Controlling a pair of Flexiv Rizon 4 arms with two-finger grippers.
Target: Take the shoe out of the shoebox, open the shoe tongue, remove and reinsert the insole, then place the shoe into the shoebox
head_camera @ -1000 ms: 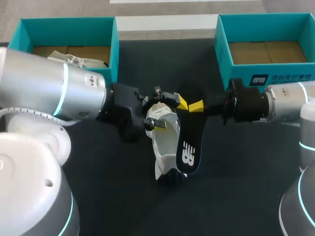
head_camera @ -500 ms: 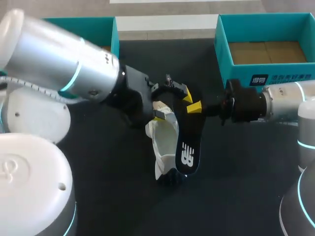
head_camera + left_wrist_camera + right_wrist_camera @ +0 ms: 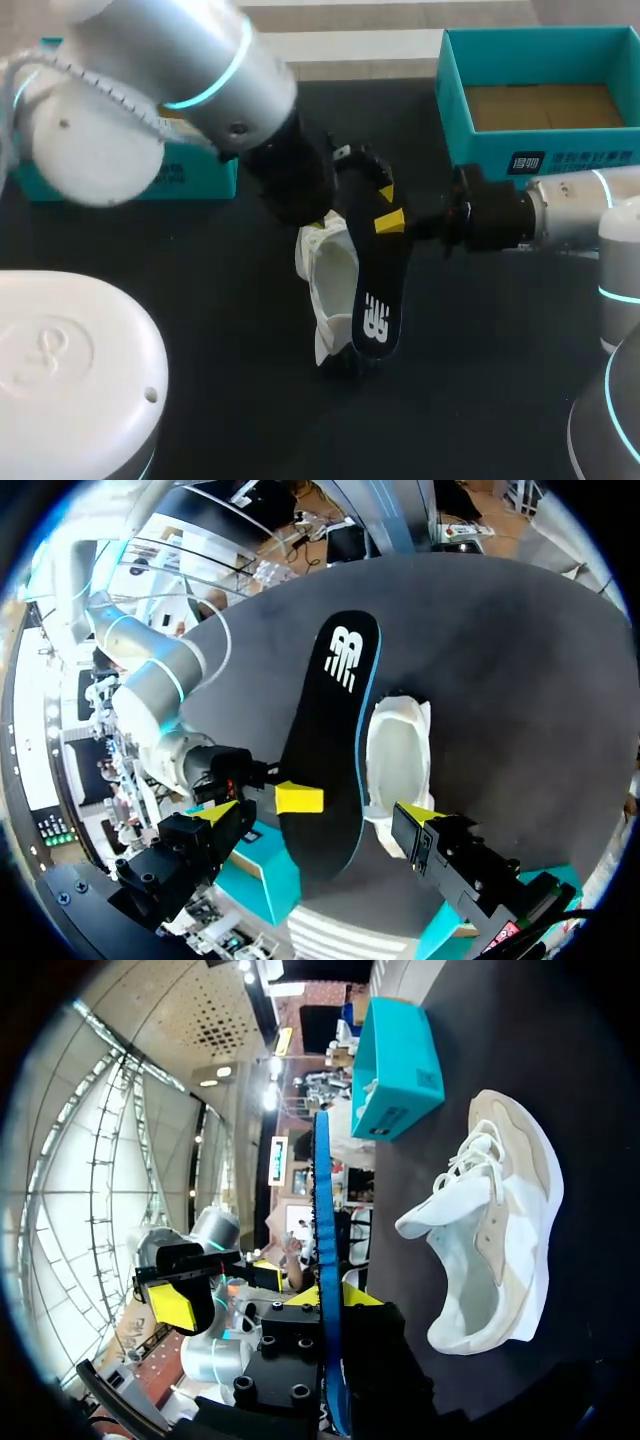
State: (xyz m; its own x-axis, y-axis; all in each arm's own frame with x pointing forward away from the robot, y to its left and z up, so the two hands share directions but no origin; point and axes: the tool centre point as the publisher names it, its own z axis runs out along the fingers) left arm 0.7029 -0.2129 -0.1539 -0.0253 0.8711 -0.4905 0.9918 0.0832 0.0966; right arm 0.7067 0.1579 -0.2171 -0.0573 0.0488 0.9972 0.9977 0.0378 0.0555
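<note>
Dark bench (image 3: 200, 250), teal shoeboxes at the far-left (image 3: 190, 175) and far-right (image 3: 490, 150) corners. White shoe (image 3: 335, 285) sits mid-bench, outside both boxes. Right gripper (image 3: 390, 222) is clamped on the black insole (image 3: 375, 300), which is held roughly flat above the table beside the shoe. Left gripper (image 3: 318, 815) is spread wide over shoe and insole, gripping nothing.

Even, bright light from above falls on the dark table (image 3: 200, 300), where shadows hardly show and the black insole (image 3: 375, 290) reads nearly as dark. Soft highlights sheen the silver shell of the left arm (image 3: 170, 50), its cyan ring (image 3: 215, 88) glowing. The white shoe (image 3: 330, 280) is the brightest thing on the table.
</note>
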